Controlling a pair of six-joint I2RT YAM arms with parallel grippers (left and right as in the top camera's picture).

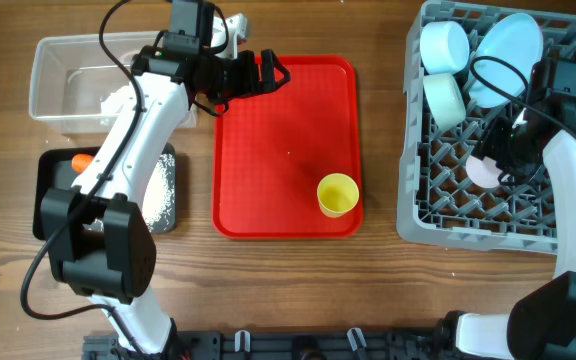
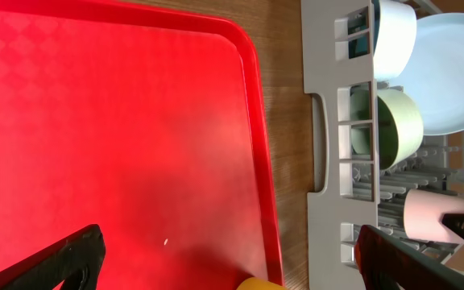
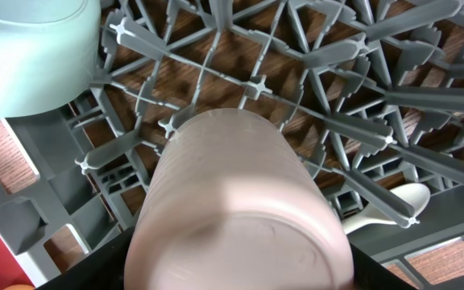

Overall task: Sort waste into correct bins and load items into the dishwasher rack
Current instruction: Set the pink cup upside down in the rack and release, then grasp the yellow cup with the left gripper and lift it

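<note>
Left arm stretched forward and angled inward, left gripper (image 1: 268, 72) tilted halfway down with its jaws spread fully wide. Right arm folded inward, right gripper (image 1: 493, 158) pointing down, clamped on pink plastic cup (image 3: 240, 209).

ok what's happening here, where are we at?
The right gripper holds the pink cup down in the grey rack, beside two bowls, a plate and a white spoon already loaded. The left gripper hangs open and empty over the red tray, near its far edge. The yellow cup stands on that tray, not yet loaded.
</note>
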